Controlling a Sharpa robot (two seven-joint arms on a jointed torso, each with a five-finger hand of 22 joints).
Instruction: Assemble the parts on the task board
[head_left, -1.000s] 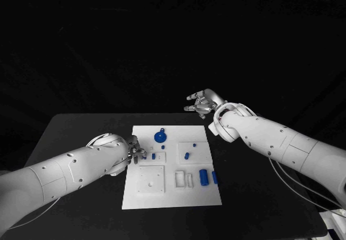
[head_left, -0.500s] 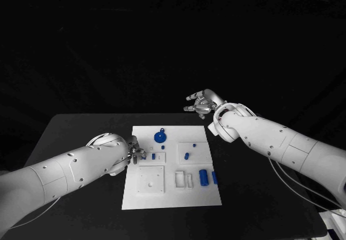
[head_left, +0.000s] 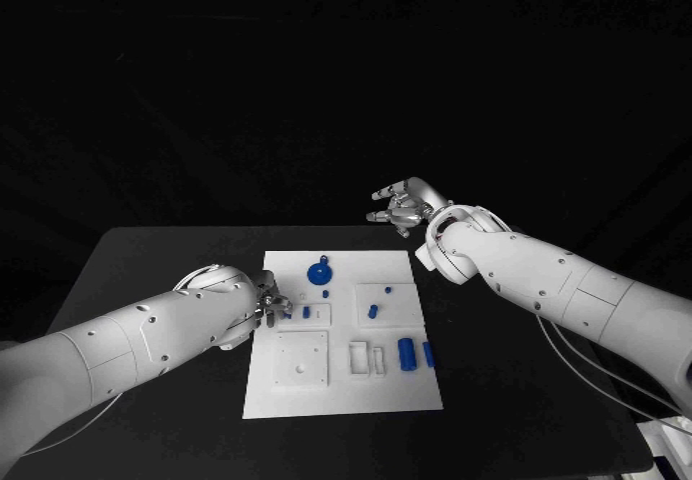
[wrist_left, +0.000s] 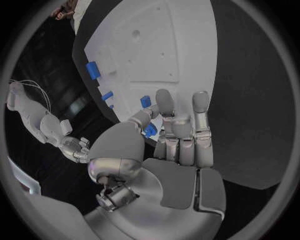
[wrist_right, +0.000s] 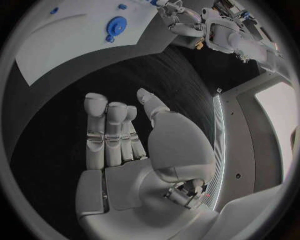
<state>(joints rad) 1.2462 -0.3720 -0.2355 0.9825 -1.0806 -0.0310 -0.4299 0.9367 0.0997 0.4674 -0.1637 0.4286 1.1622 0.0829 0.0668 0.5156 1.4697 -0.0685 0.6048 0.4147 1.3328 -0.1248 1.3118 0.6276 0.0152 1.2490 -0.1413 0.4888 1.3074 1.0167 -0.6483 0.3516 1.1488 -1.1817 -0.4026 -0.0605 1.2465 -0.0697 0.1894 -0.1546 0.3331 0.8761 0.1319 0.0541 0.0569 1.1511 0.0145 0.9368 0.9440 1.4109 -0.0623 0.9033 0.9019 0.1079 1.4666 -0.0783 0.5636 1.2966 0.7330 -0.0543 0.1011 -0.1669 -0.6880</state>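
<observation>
Writing appears nowhere on task board (head_left: 343, 385).

A robotics lab or test cell: a black counter (head_left: 173, 400) against black surroundings, a white task board (head_left: 346, 390) laid out with small blue parts (head_left: 320, 270), and cables (head_left: 584, 375) trailing from a white arm.

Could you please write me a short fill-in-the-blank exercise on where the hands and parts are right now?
1. The left hand is at the board's ____ edge.
2. The right hand holds ____.
3. The colour of the round part is ____.

Missing words: left; nothing; blue
</observation>
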